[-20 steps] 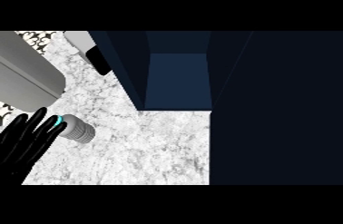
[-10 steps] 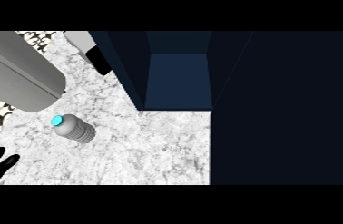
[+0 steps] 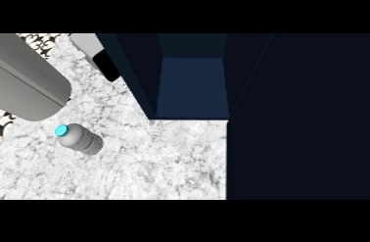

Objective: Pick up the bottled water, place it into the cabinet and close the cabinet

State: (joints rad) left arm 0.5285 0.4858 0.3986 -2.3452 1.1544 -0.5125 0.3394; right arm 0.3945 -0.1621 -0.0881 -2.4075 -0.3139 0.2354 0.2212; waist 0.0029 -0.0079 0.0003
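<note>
The bottled water (image 3: 80, 139) is a small grey ribbed bottle with a cyan cap (image 3: 62, 130). It stands on the marbled white counter (image 3: 151, 162) at the left, by itself, with nothing touching it. The dark blue cabinet (image 3: 289, 113) fills the right and the top middle of the head view. Its compartment (image 3: 192, 86) stands open toward the counter, and nothing shows inside. Neither hand shows in this view.
A big grey rounded body (image 3: 25, 82) reaches in from the upper left and ends just above the bottle. A small grey and black piece (image 3: 101, 57) lies against the cabinet's left wall. Bare counter stretches between the bottle and the cabinet's front.
The black left hand, beside the bottle one second ago, has withdrawn off the lower left edge and is now out of view. The bottle has stayed where it was.
</note>
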